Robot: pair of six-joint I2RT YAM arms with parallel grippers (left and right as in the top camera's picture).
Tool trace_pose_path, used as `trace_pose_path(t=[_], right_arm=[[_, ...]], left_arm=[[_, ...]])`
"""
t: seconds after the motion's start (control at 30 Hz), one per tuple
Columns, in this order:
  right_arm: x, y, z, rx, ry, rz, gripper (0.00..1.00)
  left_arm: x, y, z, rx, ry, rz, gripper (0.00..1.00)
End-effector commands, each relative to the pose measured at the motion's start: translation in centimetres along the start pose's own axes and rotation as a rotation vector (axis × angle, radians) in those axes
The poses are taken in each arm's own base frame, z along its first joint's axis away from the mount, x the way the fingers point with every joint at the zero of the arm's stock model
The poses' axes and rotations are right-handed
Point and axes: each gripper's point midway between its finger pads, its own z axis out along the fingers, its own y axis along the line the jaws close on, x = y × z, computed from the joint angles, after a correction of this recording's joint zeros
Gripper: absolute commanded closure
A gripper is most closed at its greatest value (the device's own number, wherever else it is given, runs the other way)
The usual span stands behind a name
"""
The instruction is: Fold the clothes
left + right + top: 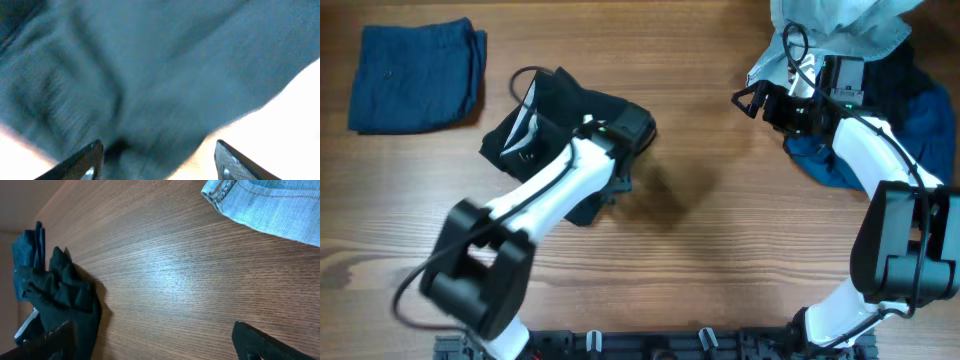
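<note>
A crumpled black garment (545, 125) lies left of the table's middle. My left gripper (613, 178) hangs over its right edge. In the left wrist view the dark cloth (150, 75) fills most of the frame, blurred, and the left gripper (157, 162) is open with cloth between its fingers. My right gripper (750, 100) is open and empty above bare wood at the back right, beside a light blue denim garment (840, 25). In the right wrist view the right gripper (155, 347) is wide open, with the black garment (65, 300) at the left and the denim (270, 205) at the top right.
A folded dark blue garment (415, 75) lies at the back left and also shows in the right wrist view (27, 265). A dark blue garment (920, 120) lies in the pile at the back right under the right arm.
</note>
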Motion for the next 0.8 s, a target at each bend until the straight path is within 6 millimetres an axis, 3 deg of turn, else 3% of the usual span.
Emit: trace_pose_path(t=[0.0,0.27,0.43,0.57,0.63,0.77], right_arm=[[-1.1,0.7,-0.9,0.005,-0.041,-0.049,0.00],[-1.1,0.8,-1.0,0.003,-0.039,-0.084,0.00],[-1.1,0.6,-1.0,0.012,-0.042,-0.153,0.00],[-1.4,0.7,-1.0,0.009,-0.051,-0.160,0.00],[-1.4,0.7,-1.0,0.009,-0.052,-0.164,0.00],[-1.4,0.7,-1.0,0.009,-0.051,-0.164,0.00]], left_arm=[[-0.2,1.8,-2.0,0.030,0.001,-0.191,0.27],[-1.0,3.9,-0.4,0.126,0.106,-0.480,0.24],[-2.3,5.1,-2.1,0.250,0.052,-0.588,0.20],[-1.5,7.3,-3.1,0.343,0.022,-0.676,0.15],[-0.9,8.0,-2.6,0.401,0.016,-0.721,0.12],[0.7,8.2,0.8,0.528,0.030,-0.799,0.07]])
